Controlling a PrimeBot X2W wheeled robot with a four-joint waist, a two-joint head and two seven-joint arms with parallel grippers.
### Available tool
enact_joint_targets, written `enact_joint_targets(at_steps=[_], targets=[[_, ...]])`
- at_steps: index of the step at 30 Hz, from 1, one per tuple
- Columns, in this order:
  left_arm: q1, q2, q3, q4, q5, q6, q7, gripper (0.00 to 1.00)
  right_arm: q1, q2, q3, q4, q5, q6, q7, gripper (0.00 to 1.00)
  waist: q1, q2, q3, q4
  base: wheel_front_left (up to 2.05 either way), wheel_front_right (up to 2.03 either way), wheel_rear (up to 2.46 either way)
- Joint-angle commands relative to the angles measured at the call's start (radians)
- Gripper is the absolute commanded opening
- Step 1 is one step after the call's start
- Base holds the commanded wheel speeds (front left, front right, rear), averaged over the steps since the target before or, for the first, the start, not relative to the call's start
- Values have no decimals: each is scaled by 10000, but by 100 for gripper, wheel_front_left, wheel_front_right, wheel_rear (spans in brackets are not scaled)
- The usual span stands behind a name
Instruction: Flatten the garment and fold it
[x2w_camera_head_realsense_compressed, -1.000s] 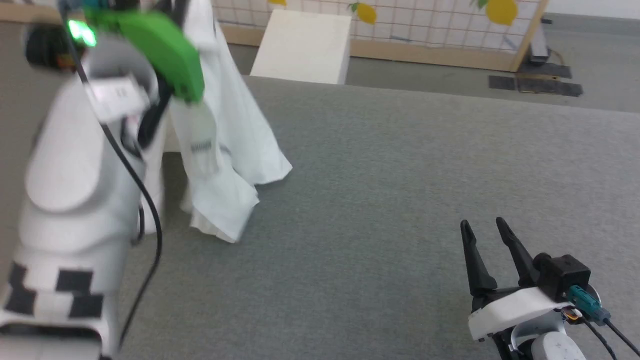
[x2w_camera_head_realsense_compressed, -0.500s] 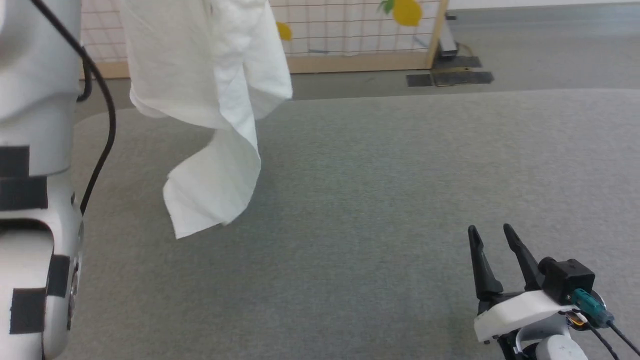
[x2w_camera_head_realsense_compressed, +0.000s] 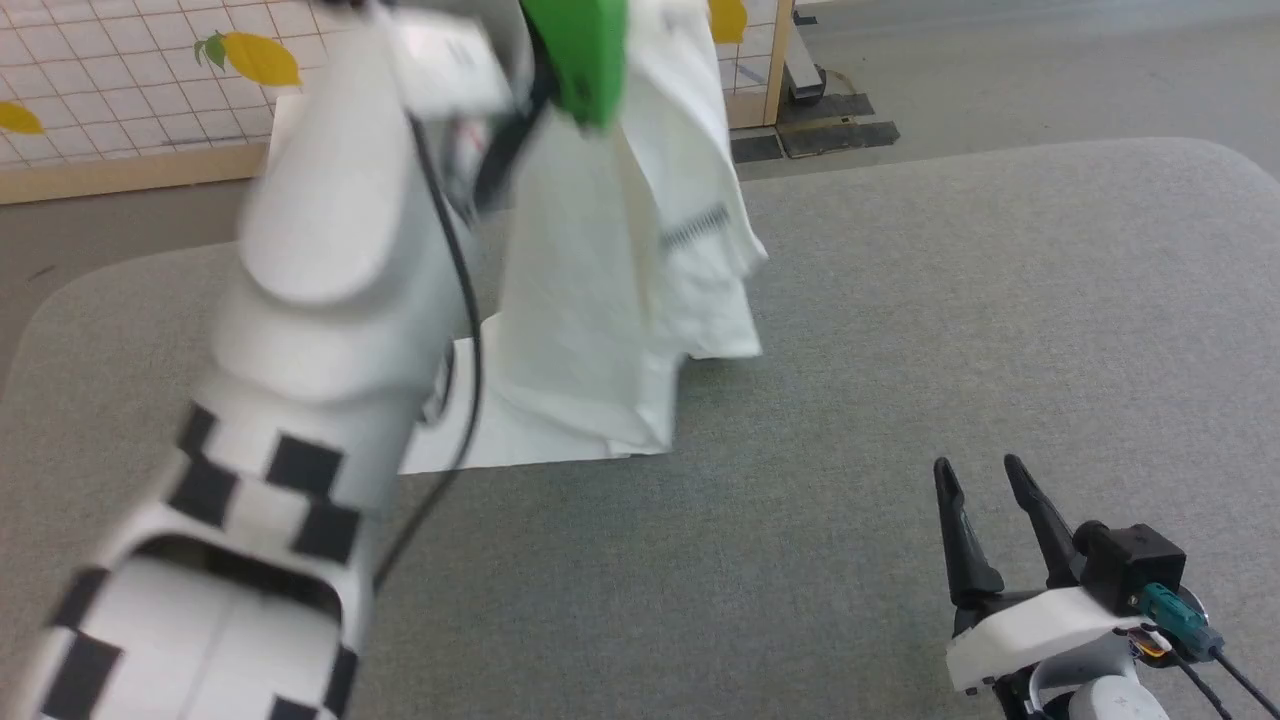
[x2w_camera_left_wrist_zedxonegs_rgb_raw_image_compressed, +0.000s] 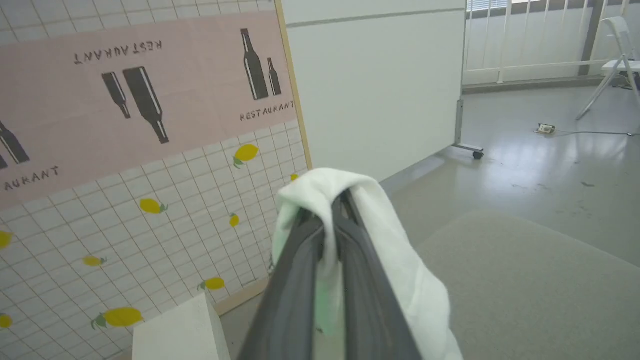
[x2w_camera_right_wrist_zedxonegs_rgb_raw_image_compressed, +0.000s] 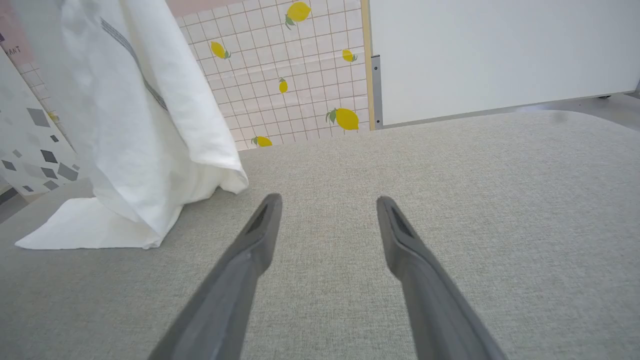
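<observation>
My left gripper (x2w_camera_left_wrist_zedxonegs_rgb_raw_image_compressed: 334, 207) was pinched shut on the white thin-cotton garment with a dark stitched line, which hung below my fingers (x2w_camera_left_wrist_zedxonegs_rgb_raw_image_compressed: 292, 285), bottom edge on the grey felt tabletop (x2w_camera_head_realsense_compressed: 950, 300). My right gripper (x2w_camera_head_realsense_compressed: 976, 468) stood wide, empty, well apart from it. Flattening step, I judged; next called for the left gripper swinging the garment over the table and letting it go.

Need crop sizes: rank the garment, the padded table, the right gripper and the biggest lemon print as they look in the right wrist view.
1. table
2. garment
3. right gripper, which looks bigger because it is nearest the camera
4. lemon print
</observation>
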Motion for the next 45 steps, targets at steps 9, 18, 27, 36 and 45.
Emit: enact_joint_targets(at_steps=[9,18,27,36,45], targets=[[4411,-408,-1633,478,-1545,-31,311,0,-82,-1,105,51,89,-13,-58,100,0,-1,257,-75,0,0,0],[6859,-420,-2876,816,-2834,546,1457,100,-72,-1,233,81,318,-13,-59,100,0,-1,301,7,0,0,0],[6783,222,-277,-1918,-4410,1338,-616,100,63,-1,-36,192,271,-13,-60,100,0,-1,-185,642,0,0,0],[8286,1889,813,-3347,-2603,2143,-4102,100,13,-1,-72,358,394,-13,10,100,0,-1,-494,1009,0,0,0],[10680,1605,1396,-4258,-1528,2823,-5106,100,-51,-1,-87,388,504,-13,703,100,0,-1,-424,1216,0,0,0]])
